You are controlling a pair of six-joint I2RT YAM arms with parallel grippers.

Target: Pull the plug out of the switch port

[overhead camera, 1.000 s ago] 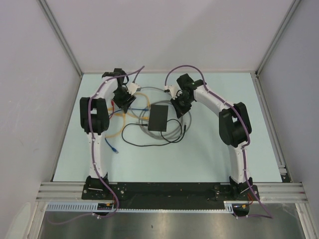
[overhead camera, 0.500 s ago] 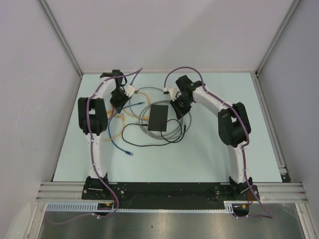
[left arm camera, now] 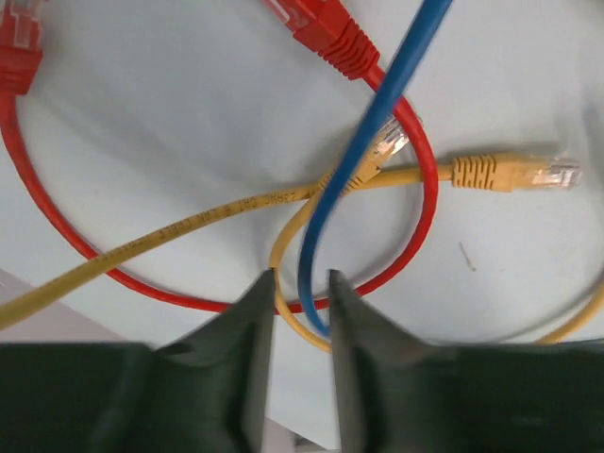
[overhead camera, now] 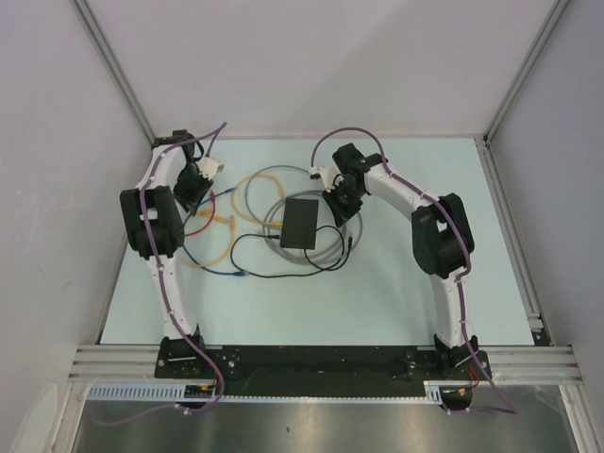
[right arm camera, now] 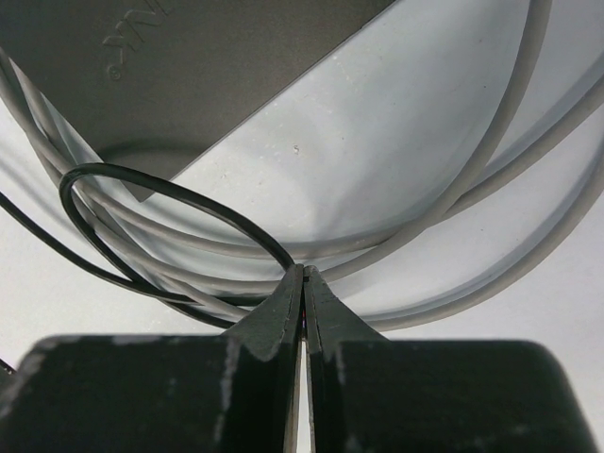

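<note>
Left hand (overhead camera: 193,184): at 10 o'clock from the switch and well apart from it, near the far left corner of the desk (overhead camera: 396,293). The wrist view shows its fingers (left arm camera: 241,349) drawn close, with the blue cable (left arm camera: 363,151) loose between them.
Right hand (overhead camera: 342,195): at 2 o'clock from the switch, just beside its far right corner. Its fingers (right arm camera: 274,316) are pressed together with only a hairline slit between them. The tips meet the thin black cable (right arm camera: 104,170); I cannot tell whether it is caught between them.
Switch (overhead camera: 302,223): flat dark box lying on the desk near the middle, between the two arms. One corner fills the top left of the right wrist view.
Blue plug (overhead camera: 241,274): lies loose on the desk at 8 o'clock from the switch, apart from it.
Grey cable (right arm camera: 538,28): several loops curving round the switch's corner, under the right hand.
Red cable (left arm camera: 113,274): a loop on the desk beneath the left hand, with a red plug (left arm camera: 330,33) at the loop's 12 o'clock.
Yellow cable (left arm camera: 189,226): crosses over the red loop and passes under the blue cable.
Yellow plug (left arm camera: 510,173): lies flat at 3 o'clock from the red loop, just outside it.
</note>
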